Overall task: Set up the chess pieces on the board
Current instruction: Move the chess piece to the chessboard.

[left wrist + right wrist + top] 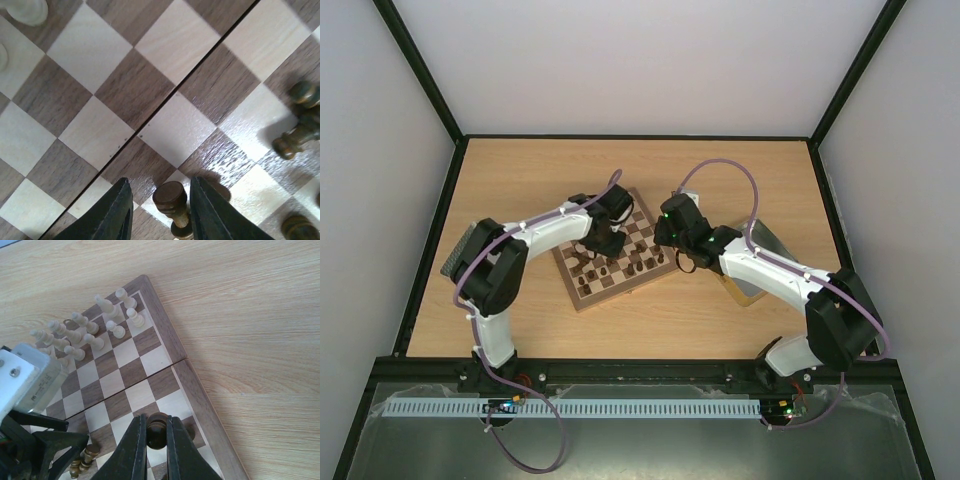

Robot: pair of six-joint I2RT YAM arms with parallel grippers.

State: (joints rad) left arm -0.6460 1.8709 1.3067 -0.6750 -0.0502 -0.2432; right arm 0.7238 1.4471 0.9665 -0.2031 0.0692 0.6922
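The board (582, 292) lies tilted in the middle of the table. Cream chess pieces (80, 335) crowd its far corner, and dark brown ones (620, 268) stand along the near side. My left gripper (160, 182) hangs low over the board, open, its jaws on either side of an upright dark pawn (169, 196). A gap shows on the pawn's left, while the right finger is close against it. My right gripper (156, 417) is shut on a dark chess piece (156, 430) above the squares by the board's right border. More dark pieces (300, 125) stand to the right in the left wrist view.
A silver tray (767, 243) lies right of the board, partly under the right arm. A grey textured block (463, 250) sits by the left arm's elbow. Black frame rails (430, 250) edge the table. The left arm's wrist (30, 385) reaches over the board's far part.
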